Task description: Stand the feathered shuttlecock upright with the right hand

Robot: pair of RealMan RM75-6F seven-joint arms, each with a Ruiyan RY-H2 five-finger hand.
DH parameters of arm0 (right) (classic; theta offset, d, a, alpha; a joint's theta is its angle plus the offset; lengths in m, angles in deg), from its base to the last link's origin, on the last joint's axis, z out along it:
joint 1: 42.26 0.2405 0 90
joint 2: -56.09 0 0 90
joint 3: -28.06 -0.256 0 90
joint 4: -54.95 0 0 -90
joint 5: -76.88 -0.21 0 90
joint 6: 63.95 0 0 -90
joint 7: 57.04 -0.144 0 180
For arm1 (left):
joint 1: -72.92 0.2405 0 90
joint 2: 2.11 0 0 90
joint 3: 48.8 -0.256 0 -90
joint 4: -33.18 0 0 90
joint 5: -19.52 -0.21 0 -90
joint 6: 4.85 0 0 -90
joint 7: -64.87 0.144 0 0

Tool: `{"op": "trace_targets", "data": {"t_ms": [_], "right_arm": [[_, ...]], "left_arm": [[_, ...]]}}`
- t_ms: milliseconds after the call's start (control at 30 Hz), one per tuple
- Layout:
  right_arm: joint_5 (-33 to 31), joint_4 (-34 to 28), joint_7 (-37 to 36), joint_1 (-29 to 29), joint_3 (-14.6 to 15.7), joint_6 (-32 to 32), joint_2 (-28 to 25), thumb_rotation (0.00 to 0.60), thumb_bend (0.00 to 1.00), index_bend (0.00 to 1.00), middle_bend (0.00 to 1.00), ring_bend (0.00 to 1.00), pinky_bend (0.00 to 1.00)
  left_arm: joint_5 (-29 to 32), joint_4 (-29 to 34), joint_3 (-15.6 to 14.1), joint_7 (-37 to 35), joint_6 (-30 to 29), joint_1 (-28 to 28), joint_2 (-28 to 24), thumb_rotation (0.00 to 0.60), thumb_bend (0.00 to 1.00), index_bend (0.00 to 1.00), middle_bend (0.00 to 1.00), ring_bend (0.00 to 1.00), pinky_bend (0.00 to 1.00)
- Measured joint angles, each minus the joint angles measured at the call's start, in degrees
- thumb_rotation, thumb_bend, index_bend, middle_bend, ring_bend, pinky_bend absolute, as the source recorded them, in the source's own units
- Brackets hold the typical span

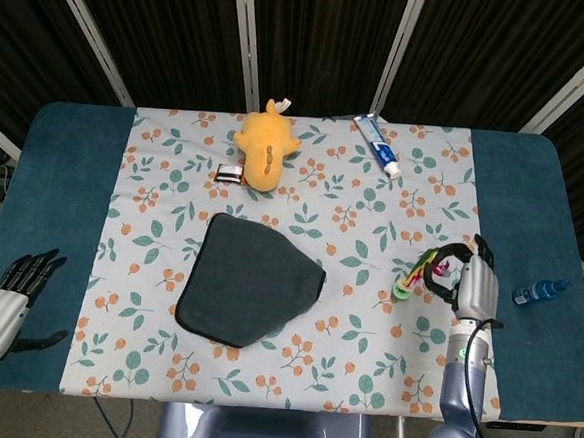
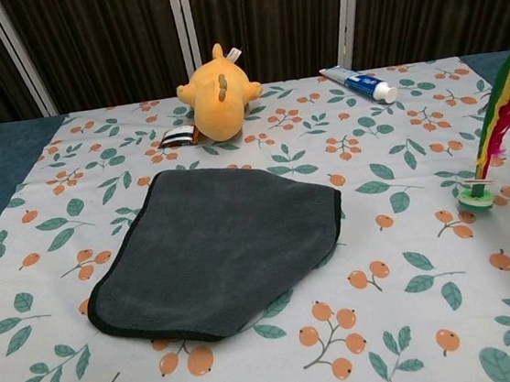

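The feathered shuttlecock (image 1: 421,272) has green, yellow and pink feathers and a green disc base. It leans on the flowered tablecloth (image 1: 372,225) at the right. In the chest view the shuttlecock (image 2: 498,126) tilts, with its base down on the cloth and its feather tips up to the right. My right hand (image 1: 472,283) is just right of it, and its dark fingers curl around the feather tips. My left hand (image 1: 8,297) hangs open over the table's front left corner, away from everything.
A dark grey cloth (image 1: 250,280) lies mid-table. A yellow plush toy (image 1: 265,145), a small black-and-white object (image 1: 230,175) and a toothpaste tube (image 1: 378,145) lie at the back. A blue bottle (image 1: 540,291) lies on the table's right blue strip.
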Motion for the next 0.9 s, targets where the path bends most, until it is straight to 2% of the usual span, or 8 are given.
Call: {"op": "trace_targets", "data": {"t_ms": [533,733,900], "right_arm": [[-0.69,0.38,-0.69,-0.83,0.82,-0.07,-0.17,0.6,0.39,0.62,0.35,0.0,0.0],[-0.13,-0.77,-1.02,-1.73,1.91,0.39,-0.43,0.6,0.38,0.53,0.27,0.0,0.0],[0.63,-2.23,-1.2,-2.71,3.02,0.92,-0.95,0.6,0.35,0.37,0.16,0.0,0.0]], "left_arm": [[0.25,0.19,-0.01,0.24,0.32,-0.03,-0.09,0.595,0.18,0.0,0.0,0.0,0.0],[0.24,0.21,0.0,0.16,0.28,-0.01,-0.09,0.597,0.18,0.0,0.0,0.0,0.0],[0.13,0.19,-0.01,0.06,0.2,0.01,-0.1,0.598,0.18,0.0,0.0,0.0,0.0]]}}
